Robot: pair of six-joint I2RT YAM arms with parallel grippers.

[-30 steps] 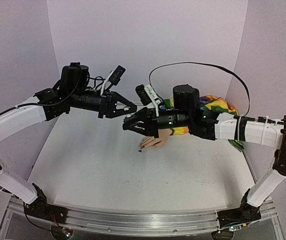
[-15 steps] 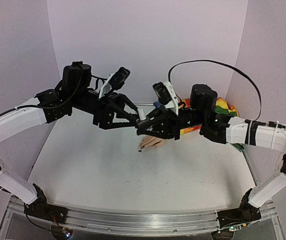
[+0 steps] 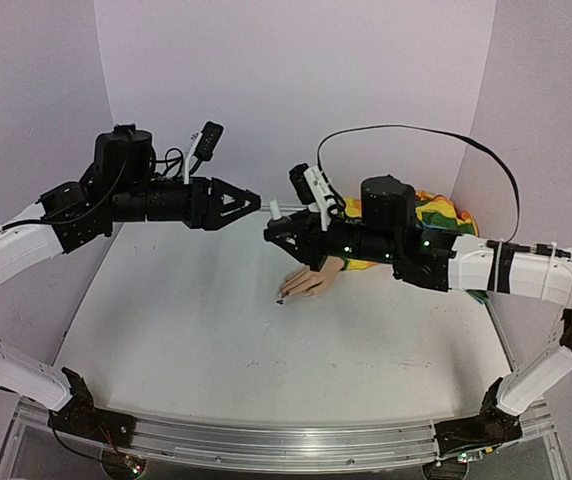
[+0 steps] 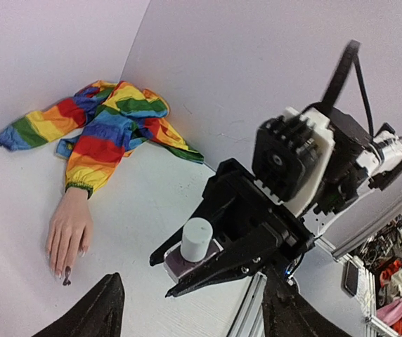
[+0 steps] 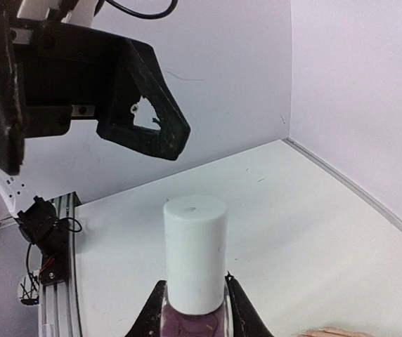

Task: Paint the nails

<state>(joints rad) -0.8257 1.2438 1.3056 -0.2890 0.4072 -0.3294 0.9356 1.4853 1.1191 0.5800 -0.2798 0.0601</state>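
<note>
From above, the left end effector [image 3: 249, 203] and the right end effector [image 3: 272, 228] face each other in the air over the back of the tabletop [image 3: 216, 340], with their tips near but apart. The right one pinches a small polish bottle [image 3: 275, 212] held upright. Below them a pale mannequin hand [image 3: 311, 282] lies flat. Its nails [image 3: 283, 297] point toward the left arm's side, one of them dark, and its rainbow-striped sleeve [image 3: 436, 212] bunches at the far edge behind the right arm. In the left wrist view, the left end effector's two fingers [image 4: 102, 312] stand spread wide with nothing between them. The bottle sits beyond them, showing purple glass under its white cap [image 4: 197, 239], and the mannequin hand lies well off to one side. In the right wrist view, the right fingers [image 5: 237, 309] press the bottle's shoulders from both sides. The left end effector hangs above and beyond the cap, not touching it.
</note>
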